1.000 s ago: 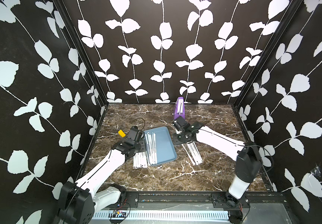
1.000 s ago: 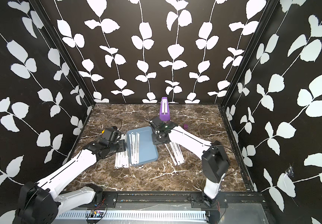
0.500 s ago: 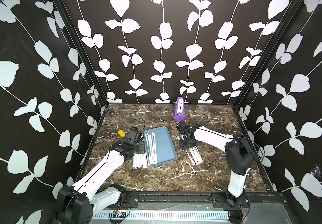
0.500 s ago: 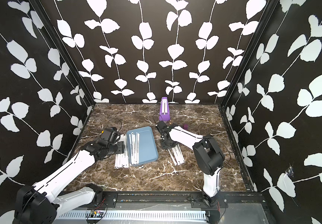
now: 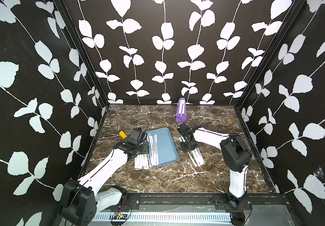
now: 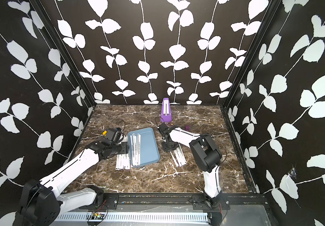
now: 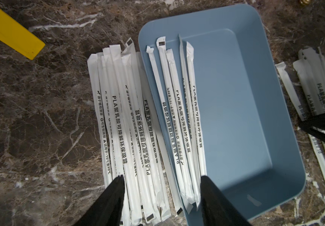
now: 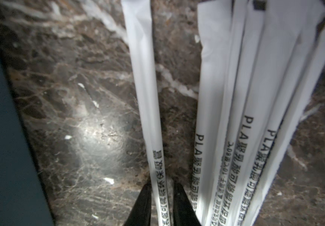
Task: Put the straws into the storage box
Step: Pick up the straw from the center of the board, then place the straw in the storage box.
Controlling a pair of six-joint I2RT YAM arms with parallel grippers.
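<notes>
The storage box [image 5: 167,144] is a shallow light-blue tray in the middle of the table, and several white wrapped straws [image 7: 177,109] lie along its left side. More straws [image 7: 118,117] lie in a row on the table against the tray's left rim. My left gripper [image 7: 162,177] hovers open above that row and the tray's rim, holding nothing. Another bunch of straws [image 5: 197,158] lies right of the tray. My right gripper [image 8: 161,185] is down at the table there, closing around one straw [image 8: 146,97] that lies apart from the bunch [image 8: 255,97].
A tall purple wedge-shaped object [image 5: 180,110] stands near the back wall. A yellow piece [image 5: 123,134] lies left of the tray, behind my left wrist. A small purple item [image 6: 187,128] sits behind my right arm. Patterned walls close in three sides.
My right gripper has moved from the tray's far right corner out to the bunch on the right and come down around one straw. The left arm has hardly moved.
</notes>
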